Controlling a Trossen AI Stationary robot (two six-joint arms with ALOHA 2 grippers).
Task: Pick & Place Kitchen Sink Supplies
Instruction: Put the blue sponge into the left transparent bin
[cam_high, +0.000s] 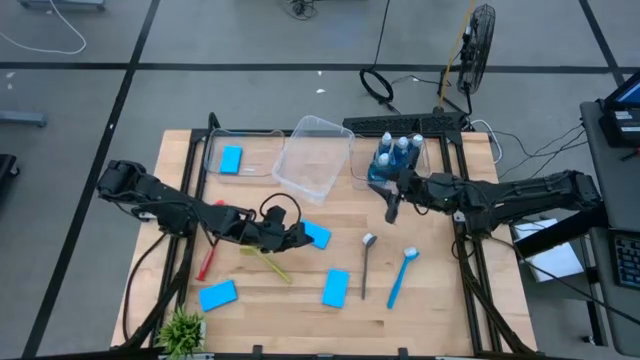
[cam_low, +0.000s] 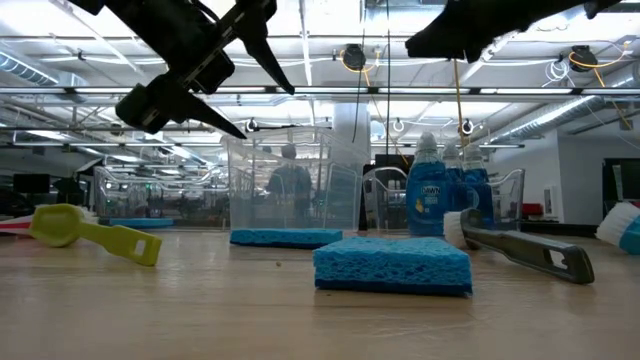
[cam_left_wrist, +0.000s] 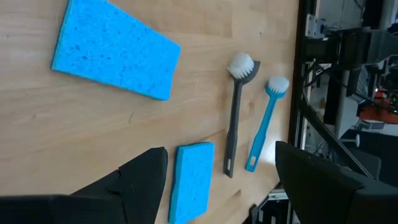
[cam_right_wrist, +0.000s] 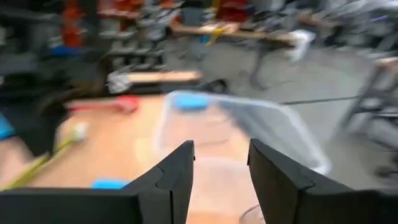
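Several blue sponges lie flat on the wooden table: one (cam_high: 318, 235) just ahead of my left gripper (cam_high: 295, 236), two (cam_high: 336, 287) (cam_high: 217, 294) nearer the front, and one (cam_high: 231, 160) in the far left bin. My left gripper (cam_left_wrist: 221, 180) hangs open above the table, touching nothing. Red (cam_high: 208, 262), yellow (cam_high: 265, 262), grey (cam_high: 367, 262) and blue (cam_high: 400, 275) brushes lie on the wood. Blue bottles (cam_high: 395, 152) stand in the far right bin. My right gripper (cam_high: 393, 207) (cam_right_wrist: 221, 180) is open and empty in the air beside that bin.
Three clear bins stand along the far edge; the middle one (cam_high: 315, 157) sits skewed. A small green plant (cam_high: 182, 328) stands at the front left corner. Black frame rails run down both sides of the table. Bare wood lies between the bins and the brushes.
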